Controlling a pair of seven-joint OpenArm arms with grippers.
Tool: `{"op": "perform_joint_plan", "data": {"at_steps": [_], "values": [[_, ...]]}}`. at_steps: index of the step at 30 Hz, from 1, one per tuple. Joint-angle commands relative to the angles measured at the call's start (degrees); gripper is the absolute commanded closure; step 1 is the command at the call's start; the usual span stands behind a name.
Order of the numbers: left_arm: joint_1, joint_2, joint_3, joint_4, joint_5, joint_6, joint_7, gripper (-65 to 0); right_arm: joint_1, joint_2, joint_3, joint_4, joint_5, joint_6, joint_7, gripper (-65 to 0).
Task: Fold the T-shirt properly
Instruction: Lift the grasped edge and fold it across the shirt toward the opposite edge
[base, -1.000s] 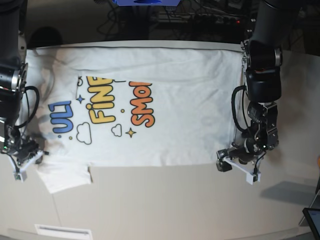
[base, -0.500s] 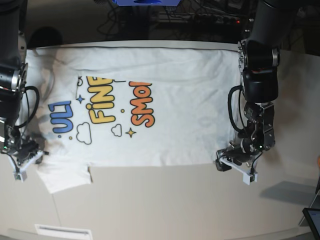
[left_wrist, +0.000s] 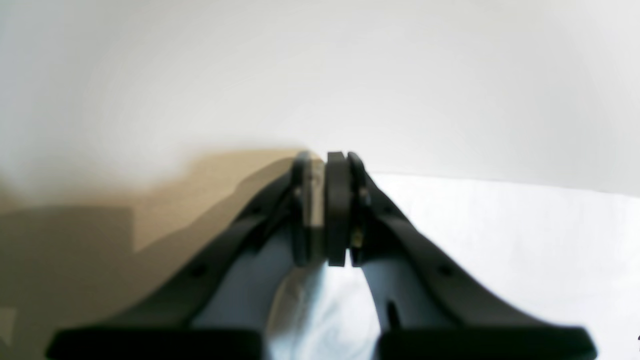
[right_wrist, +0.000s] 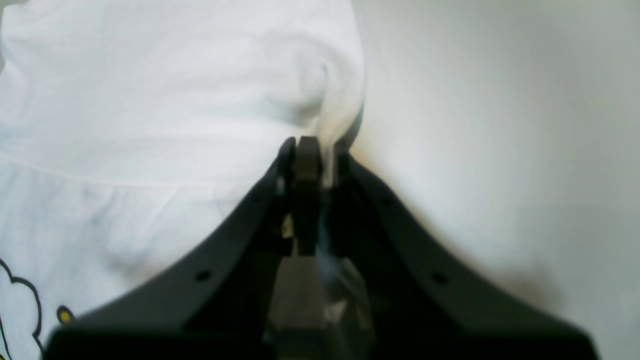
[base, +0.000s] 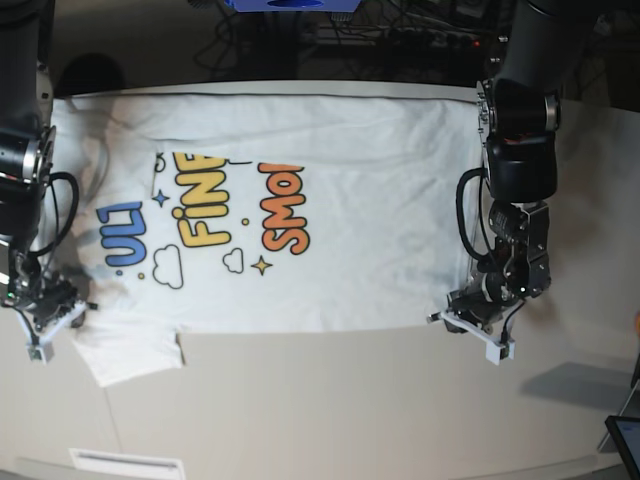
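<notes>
The white T-shirt (base: 350, 220) lies on the table, print up, its far side folded over part of the print, with blue, yellow and orange lettering towards its left. My left gripper (base: 447, 320) sits at the shirt's lower right hem corner. In the left wrist view its jaws (left_wrist: 325, 210) are together with a sliver of white cloth (left_wrist: 500, 260) pinched between them. My right gripper (base: 68, 306) is at the lower left sleeve. In the right wrist view it (right_wrist: 315, 165) is shut on the edge of the T-shirt (right_wrist: 150, 100).
The beige table (base: 330, 400) stretches in front of the shirt, with a white label strip (base: 125, 462) near its front left edge. A dark screen corner (base: 625, 435) shows at the far right. Cables (base: 400, 35) lie behind the table.
My left gripper has closed from wide open onto the shirt's hem corner and edged slightly towards the cloth. The right gripper and the shirt have not moved.
</notes>
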Motion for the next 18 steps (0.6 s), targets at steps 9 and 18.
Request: {"op": "perform_joint_plan", "data": {"at_steps": [9,18], "values": [[-1.1,-0.09,0.06,0.64,0.52,0.3,2.49,0.0,1.42,1.03,-0.12,0.79,-0.16,0.0,-0.13,0.0],[-0.49,0.08,0.14,6.53,0.52,0.39,3.81,0.0,1.42,0.85,0.06,0.88,-0.16,0.18,3.39,0.0]]}}
